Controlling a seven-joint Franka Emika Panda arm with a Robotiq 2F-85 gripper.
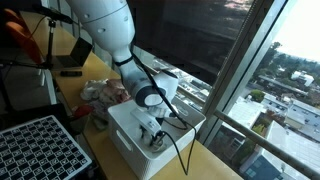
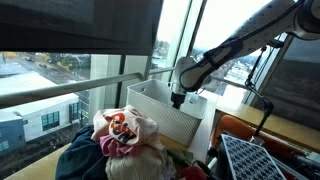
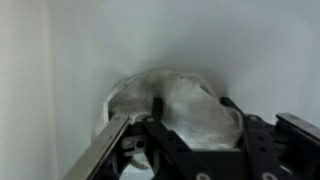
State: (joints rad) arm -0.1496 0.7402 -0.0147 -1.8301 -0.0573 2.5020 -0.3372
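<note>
A crumpled white cloth (image 3: 188, 118) lies on the floor of a white bin (image 1: 128, 150), which stands by the window in both exterior views (image 2: 160, 118). My gripper (image 3: 192, 100) reaches down into the bin (image 1: 152, 134) (image 2: 177, 99). Its two black fingers (image 3: 156, 104) stand apart, one on each side of the cloth bundle and touching it, with the jaws partly drawn in. The cloth fills the gap and spills past the left finger. In the second exterior view the bin walls hide the cloth.
A heap of mixed clothes (image 2: 120, 135) (image 1: 104, 92) lies beside the bin. A black-and-white checkered board (image 1: 40, 150) (image 2: 262, 160) sits beside the wooden table. A window with a rail (image 2: 70, 88) is close behind the bin. A cable (image 1: 180, 140) runs along the arm.
</note>
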